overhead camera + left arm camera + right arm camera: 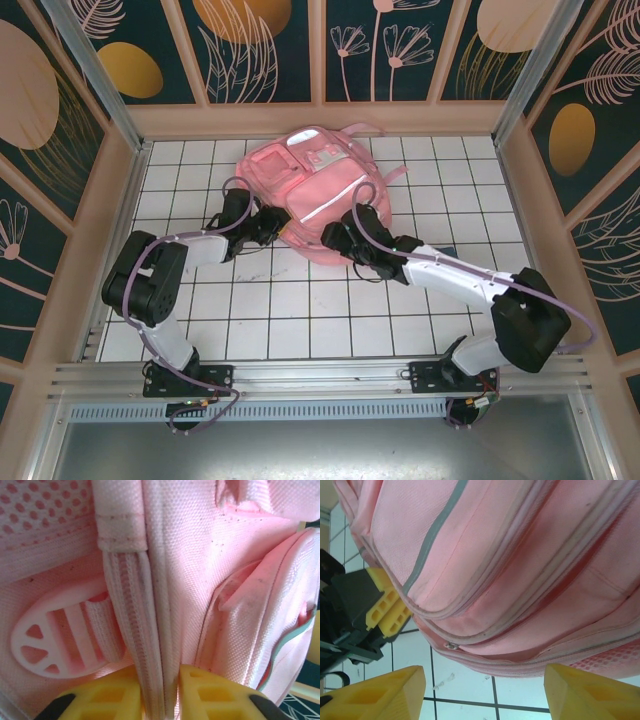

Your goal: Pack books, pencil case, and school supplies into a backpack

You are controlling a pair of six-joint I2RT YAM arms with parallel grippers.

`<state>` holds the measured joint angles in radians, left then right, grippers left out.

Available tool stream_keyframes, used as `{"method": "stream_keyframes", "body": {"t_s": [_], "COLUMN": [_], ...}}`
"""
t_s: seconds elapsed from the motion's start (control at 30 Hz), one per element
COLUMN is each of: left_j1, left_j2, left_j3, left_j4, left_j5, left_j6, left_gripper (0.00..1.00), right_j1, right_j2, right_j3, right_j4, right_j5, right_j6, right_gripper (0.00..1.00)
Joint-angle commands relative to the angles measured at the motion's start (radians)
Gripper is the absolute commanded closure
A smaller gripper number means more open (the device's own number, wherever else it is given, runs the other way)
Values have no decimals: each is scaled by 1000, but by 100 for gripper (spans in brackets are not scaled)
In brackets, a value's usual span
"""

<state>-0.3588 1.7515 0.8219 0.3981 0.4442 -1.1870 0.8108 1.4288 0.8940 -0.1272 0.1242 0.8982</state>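
The pink backpack [312, 190] lies on the tiled table, its near end towards the arms. My left gripper [268, 226] is at its near left edge. Up close the yellow fingers [107, 697] are shut on a ridge of the backpack's [225, 580] zip seam, which fills the narrow gap of the left gripper [161, 682]. My right gripper [335, 238] sits at the near edge. It stands open [485, 687] over bare tile, just short of the backpack's [510, 555] lower zip and its metal zip pull [451, 645]. The books, pencil case and school supplies are out of view.
A pink plastic strap buckle [55, 640] lies beside the pinched seam. The left gripper's yellow fingers [385, 610] press against the backpack's corner in the right wrist view. White tiles [300, 310] spread between the arms; walls [320, 115] enclose the table.
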Motion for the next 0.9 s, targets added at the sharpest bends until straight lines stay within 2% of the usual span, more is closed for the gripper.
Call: {"method": "stream_keyframes", "body": {"t_s": [0.0,0.1,0.23,0.53,0.7,0.87], "left_j1": [0,0,0,-2,-2,-2], "left_j2": [-32,-93,-141,-185,-182,-185], "left_j3": [28,32,33,29,29,23], "left_j4": [59,49,47,54,74,81], "left_j5": [48,56,76,105,126,137], "left_j6": [-16,-16,-29,-46,-56,-59], "left_gripper": [83,88,90,89,89,89], "right_j1": [46,81,113,117,106,101], "right_j2": [50,107,180,269,305,342], "right_j3": [84,158,246,308,327,364], "right_j4": [-77,-142,-168,-141,-75,-72], "right_j5": [41,82,94,130,93,140], "right_j6": [-76,-122,-145,-18,-2,7], "right_gripper": [39,42,47,53,65,68]}}
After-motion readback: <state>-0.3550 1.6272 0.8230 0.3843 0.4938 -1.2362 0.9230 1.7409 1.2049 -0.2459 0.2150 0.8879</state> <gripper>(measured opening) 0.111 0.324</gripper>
